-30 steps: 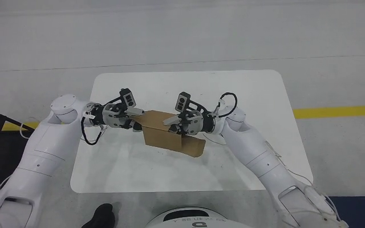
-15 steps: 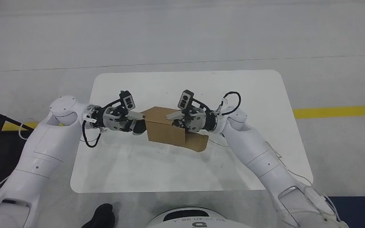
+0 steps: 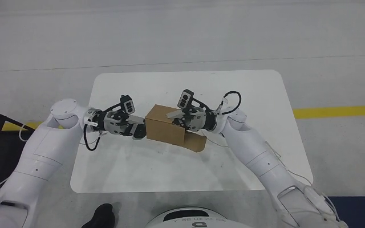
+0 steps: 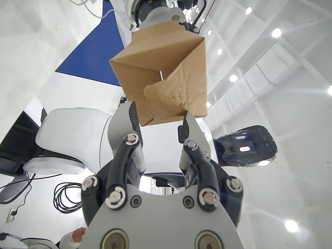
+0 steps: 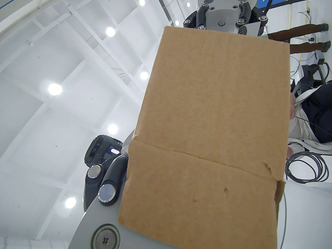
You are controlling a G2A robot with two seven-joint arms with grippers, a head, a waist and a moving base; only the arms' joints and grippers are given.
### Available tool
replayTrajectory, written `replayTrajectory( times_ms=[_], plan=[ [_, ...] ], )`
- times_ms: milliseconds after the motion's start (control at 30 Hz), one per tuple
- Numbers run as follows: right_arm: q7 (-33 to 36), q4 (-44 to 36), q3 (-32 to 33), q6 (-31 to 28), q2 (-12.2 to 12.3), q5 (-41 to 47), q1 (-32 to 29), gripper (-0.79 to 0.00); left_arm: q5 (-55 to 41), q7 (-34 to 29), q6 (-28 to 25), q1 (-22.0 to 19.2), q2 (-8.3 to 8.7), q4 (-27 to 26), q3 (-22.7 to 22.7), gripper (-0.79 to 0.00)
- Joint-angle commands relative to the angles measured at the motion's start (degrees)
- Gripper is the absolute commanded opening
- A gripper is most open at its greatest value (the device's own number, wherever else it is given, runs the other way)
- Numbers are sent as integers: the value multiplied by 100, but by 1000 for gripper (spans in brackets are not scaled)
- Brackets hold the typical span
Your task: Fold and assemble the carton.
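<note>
A white, round-cornered table [image 3: 114, 165] stood on a pale grey floor [image 3: 171, 34] marked by a yellow stripe [image 3: 331, 112]. Round ceiling lights [image 5: 55, 89] shone overhead. A black cable [image 5: 303, 167] lay coiled.

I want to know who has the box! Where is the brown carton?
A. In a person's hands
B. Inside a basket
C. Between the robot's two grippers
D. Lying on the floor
C: in the top view the brown carton sits between the left gripper and the right gripper, one on each side of it, over the white table.
</note>
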Motion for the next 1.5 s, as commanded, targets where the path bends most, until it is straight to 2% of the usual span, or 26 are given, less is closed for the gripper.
replayTrajectory(
  times_ms=[0, 300, 667, 967, 1100, 1267, 1333, 1400, 1467],
  plan=[
    [7, -5, 5, -7, 0, 13, -7, -785, 4, 0, 34, -11, 2, -13, 59, -400],
    [65, 2, 33, -11, 1, 94, -27, -785, -5, 0, 27, -71, 2, -22, 309, -314],
    [408, 328, 132, -62, -61, 827, -18, -785, -77, 0, 70, -363, -68, -69, 401, -302],
    [905, 598, 143, 116, -116, 1282, 53, -785, -178, 113, 167, -581, -207, -57, 479, -296],
    [1364, 855, 187, 321, -145, 1666, 102, -785, -311, 0, 124, -612, -220, 35, 366, -274],
    [1351, 1046, -94, 420, -148, 2262, 190, -785, -833, 7, 260, -610, -204, 188, 90, -222],
    [1290, 1196, -333, 482, -112, 2369, 308, -785, -1043, 192, 444, -661, -223, 217, 15, -179],
    [1351, 1326, -543, 421, -67, 2441, 436, -785, -1166, 674, 828, -733, -255, 246, 18, -145],
    [1395, 1383, -733, 376, -27, 2633, 525, -785, -1254, 1112, 1097, -849, -302, 194, 48, -206]
  ],
)
